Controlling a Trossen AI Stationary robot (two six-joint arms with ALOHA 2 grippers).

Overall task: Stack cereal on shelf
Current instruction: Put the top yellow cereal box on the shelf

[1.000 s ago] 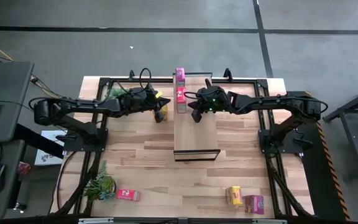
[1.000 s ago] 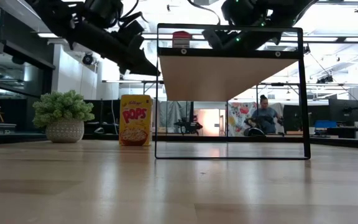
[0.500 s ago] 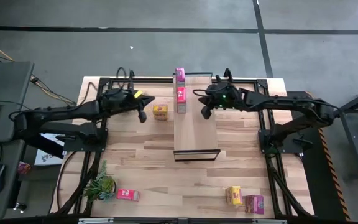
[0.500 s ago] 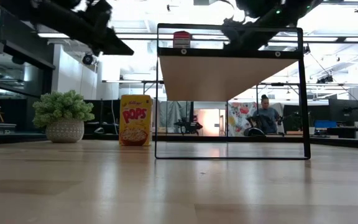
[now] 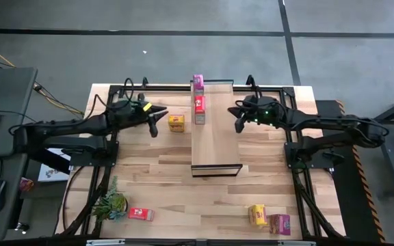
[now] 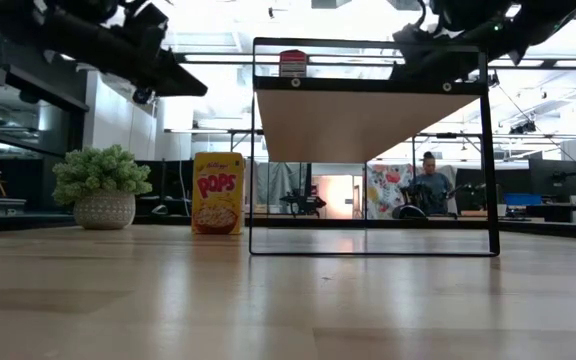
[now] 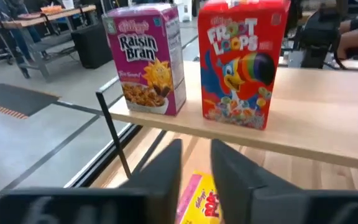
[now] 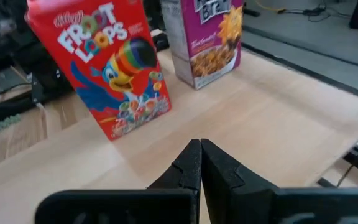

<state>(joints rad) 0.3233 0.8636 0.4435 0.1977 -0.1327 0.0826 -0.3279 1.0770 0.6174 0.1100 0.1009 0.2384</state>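
- The shelf (image 5: 215, 140) is a long, narrow plank of pale, smooth wood carried on a thin black metal frame, raised above the tabletop (image 5: 169, 181), which is wider butcher-block timber with streaky grain.
- Two small cardboard cereal boxes stand upright at the shelf's far end, side by side along its left edge: a magenta-purple Raisin Bran box (image 7: 146, 57) farthest back and a red Froot Loops box (image 7: 241, 62) just in front of it. Both have glossy printed fronts and crisp square corners.
- A yellow Pops box (image 6: 217, 193) stands upright on the tabletop left of the shelf, near its far end, beside a round potted plant (image 6: 103, 187) with bushy green foliage in a textured pale pot.
- At the near edge of the table lie three more boxes: a red box (image 5: 140, 214) flat near a second leafy plant (image 5: 109, 203), and a yellow box (image 5: 257, 214) just beside a purple box (image 5: 279, 223) toward the right.
- The left gripper (image 5: 154, 123) hangs over the table left of the shelf, close to the Pops box; its two dark, flat fingers (image 7: 166, 171) stand slightly parted with nothing between them.
- The right gripper (image 5: 238, 123) hovers off the shelf's right edge, its tapered black fingers (image 8: 191, 165) pressed together to a point, holding nothing.
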